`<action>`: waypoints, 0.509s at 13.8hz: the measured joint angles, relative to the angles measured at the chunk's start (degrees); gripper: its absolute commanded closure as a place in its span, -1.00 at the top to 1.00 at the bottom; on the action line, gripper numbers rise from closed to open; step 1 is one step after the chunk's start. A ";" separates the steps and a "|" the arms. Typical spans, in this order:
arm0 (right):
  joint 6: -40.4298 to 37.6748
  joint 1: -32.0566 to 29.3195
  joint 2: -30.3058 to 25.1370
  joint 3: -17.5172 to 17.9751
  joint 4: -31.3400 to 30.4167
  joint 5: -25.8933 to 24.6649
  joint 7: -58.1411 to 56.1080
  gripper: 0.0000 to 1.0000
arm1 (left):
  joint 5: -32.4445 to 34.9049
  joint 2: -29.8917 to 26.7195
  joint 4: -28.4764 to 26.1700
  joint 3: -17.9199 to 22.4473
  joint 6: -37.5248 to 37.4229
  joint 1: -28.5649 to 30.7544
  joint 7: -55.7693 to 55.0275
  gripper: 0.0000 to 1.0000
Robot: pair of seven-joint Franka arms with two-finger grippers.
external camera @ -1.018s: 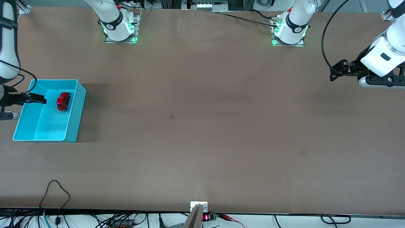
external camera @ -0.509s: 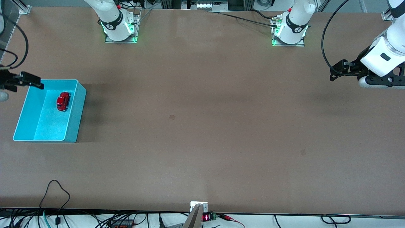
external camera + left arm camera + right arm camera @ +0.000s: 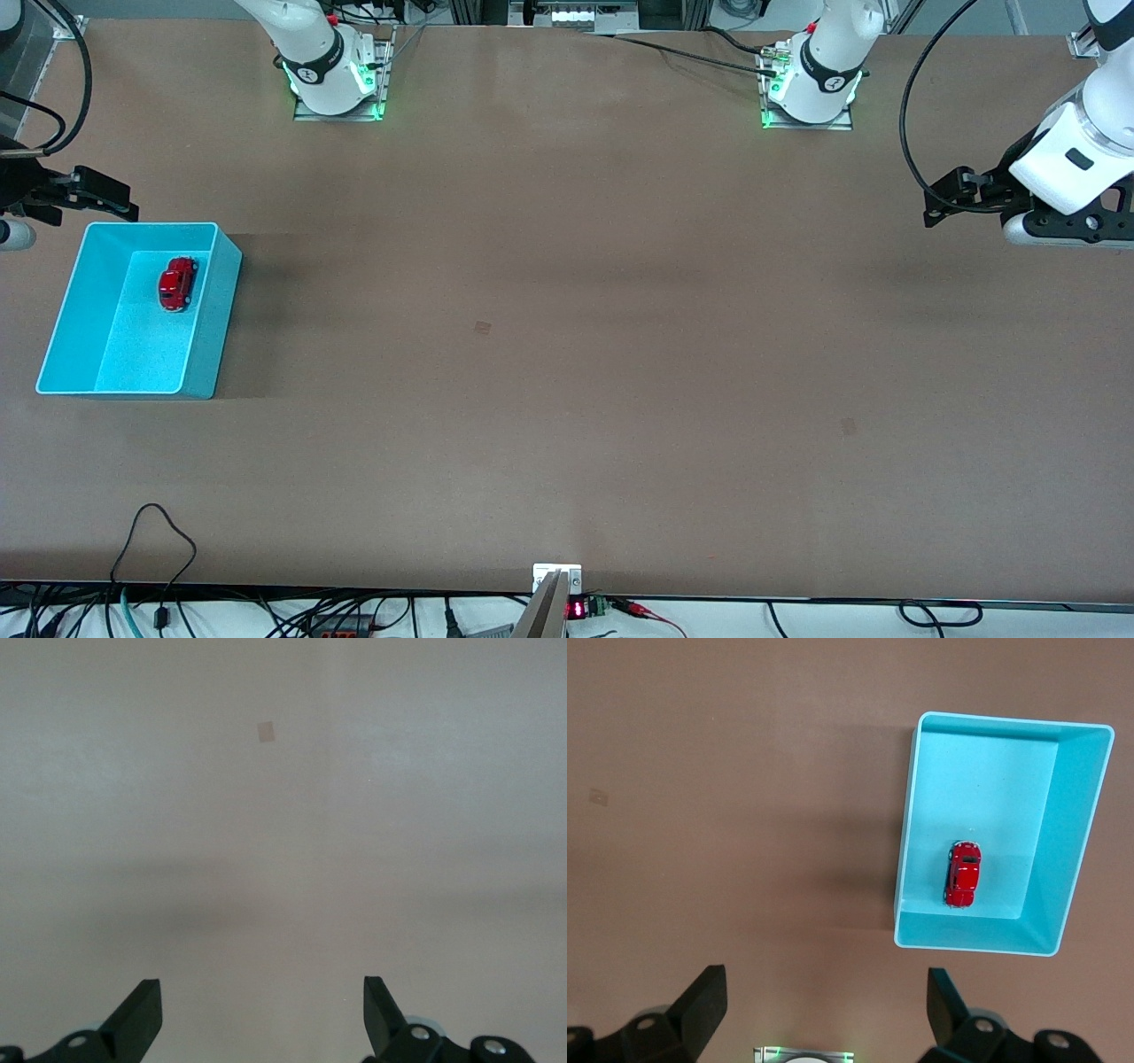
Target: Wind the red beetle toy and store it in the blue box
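Observation:
The red beetle toy lies on the floor of the blue box, close to the box's wall on the robot bases' side. The box stands at the right arm's end of the table. My right gripper hangs open and empty over the bare table, just outside that same wall. My left gripper waits open over the table at the left arm's end, with nothing between its fingers.
The two arm bases stand along the table's edge farthest from the front camera. A black cable loop lies on the table near the front edge. A small dark patch marks the middle of the table.
My right gripper has drawn away from over the box toward the bases' side, open and empty. The toy stays in the box. The left arm has not moved.

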 measured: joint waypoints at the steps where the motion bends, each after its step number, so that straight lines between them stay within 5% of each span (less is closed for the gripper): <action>1: 0.00 0.00 0.00 0.00 0.00 0.00 0.07 1.00 | 0.00 0.00 0.00 0.00 0.00 0.00 0.00 1.00; 7: 0.03 0.00 0.00 0.00 0.00 0.83 2.91 1.00 | 0.00 0.00 0.00 0.00 0.00 0.00 0.00 1.00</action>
